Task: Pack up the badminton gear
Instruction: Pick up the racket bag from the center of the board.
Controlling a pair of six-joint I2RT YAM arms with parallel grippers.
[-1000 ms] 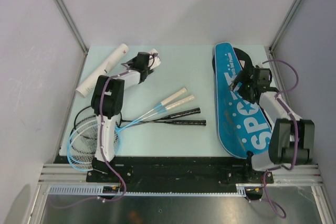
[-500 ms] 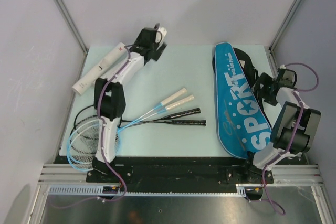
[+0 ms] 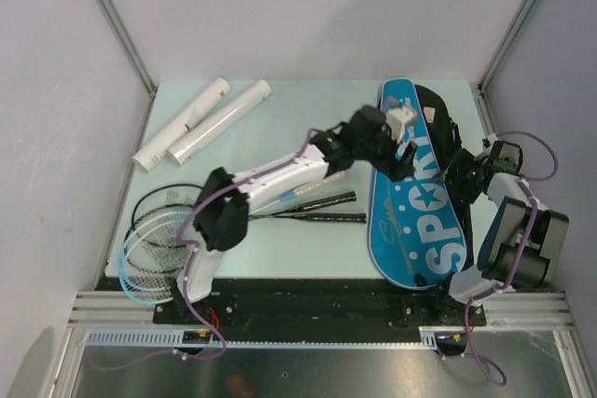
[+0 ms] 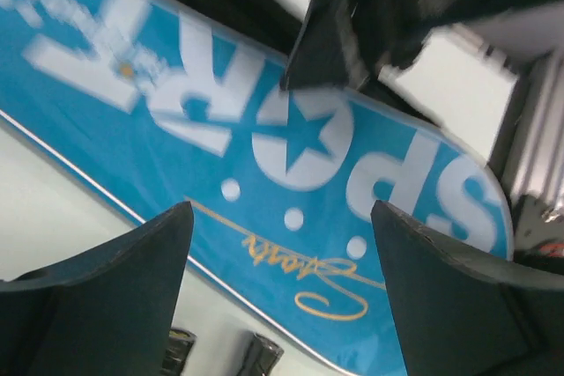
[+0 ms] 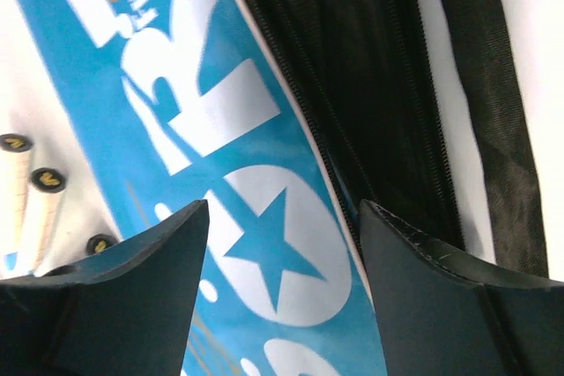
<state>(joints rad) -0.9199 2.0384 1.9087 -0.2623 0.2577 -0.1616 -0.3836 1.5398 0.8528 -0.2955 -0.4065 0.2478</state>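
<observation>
The blue-black bag [image 3: 415,226] lettered SPORT lies at the right, with its black underside and zip edge [image 5: 352,85] showing. My left gripper [image 3: 396,142] reaches across over the bag's upper half; it is open and empty [image 4: 282,253] above the blue face [image 4: 291,147]. My right gripper [image 3: 464,174] is at the bag's right edge, open and empty [image 5: 282,253] over the blue face [image 5: 203,112]. Four rackets [image 3: 154,249] lie at the left with their handles [image 3: 326,200] toward the bag. Two white tubes [image 3: 219,123] lie at the back left. No shuttlecocks are in view.
The racket handle ends show in the right wrist view [image 5: 35,191] and in the left wrist view [image 4: 256,354], close to the bag's left edge. Grey walls and metal posts [image 3: 112,20] enclose the table. A black rail [image 3: 308,300] runs along the near edge.
My left arm has swung from the back left across to the bag. A second tube now lies beside the first. The bag's near end has shifted left, and my right gripper stays at its right edge.
</observation>
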